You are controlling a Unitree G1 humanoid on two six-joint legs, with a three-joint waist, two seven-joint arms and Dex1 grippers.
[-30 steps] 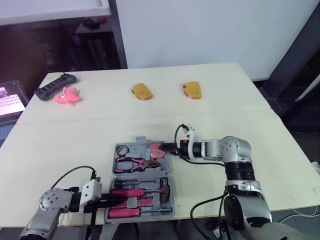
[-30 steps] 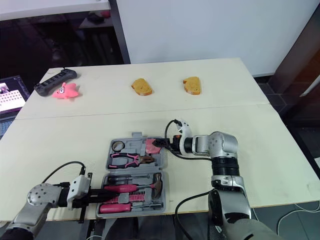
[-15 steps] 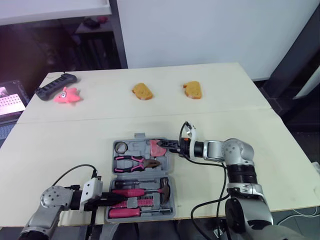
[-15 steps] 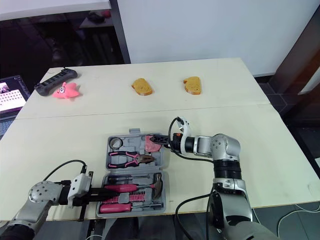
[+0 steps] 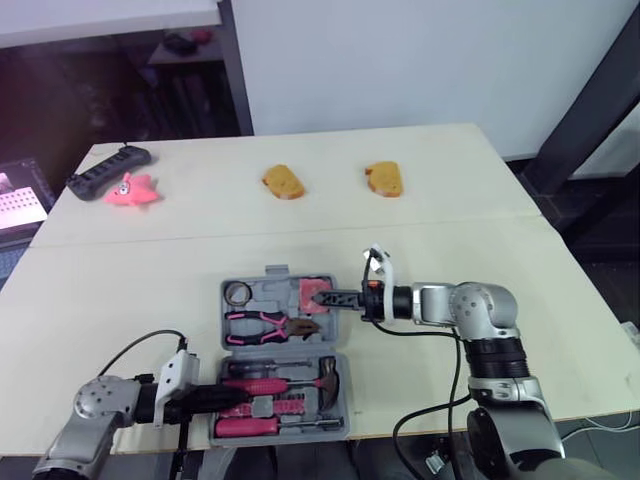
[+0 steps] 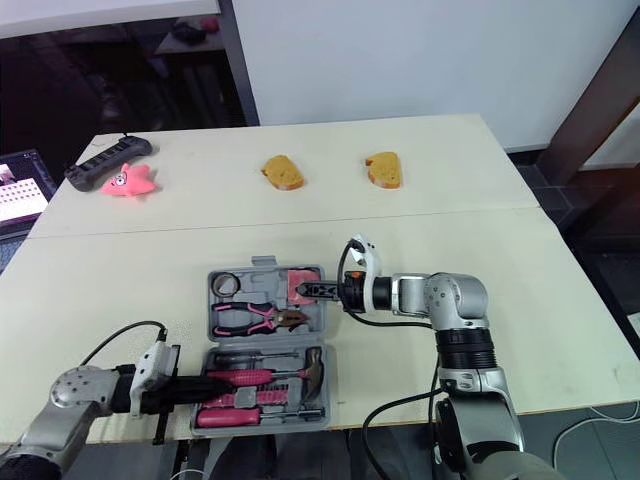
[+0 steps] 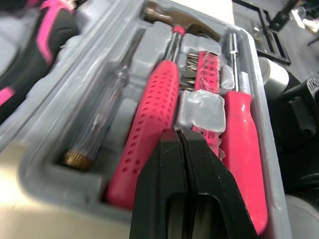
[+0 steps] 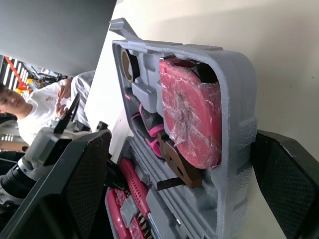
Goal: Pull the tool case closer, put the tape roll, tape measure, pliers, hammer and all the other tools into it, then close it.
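Hammer (image 5: 278,383) lies L-R, head right.

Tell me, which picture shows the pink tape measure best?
The right wrist view: the tape measure is big and close, wrapped in shiny plastic, in its slot in the tool case. Both eye views show it as a small pink square in the case's far right corner.

tool case (image 8: 234,74): grey moulded plastic, matt, faintly grainy
tape measure (image 8: 192,112): pink body under crinkled, glossy clear film
hammer (image 7: 149,119): pink dimpled rubbery grip, bare metal neck and head
screwdriver (image 7: 241,144): smooth pink plastic handle, shiny metal shaft
table (image 5: 130,270): pale, smooth, matt, wood-like
left claw (image 7: 180,137): black plastic, smooth, slight sheen
right claw (image 5: 328,297): black pads (image 8: 84,184), finely dotted, matt
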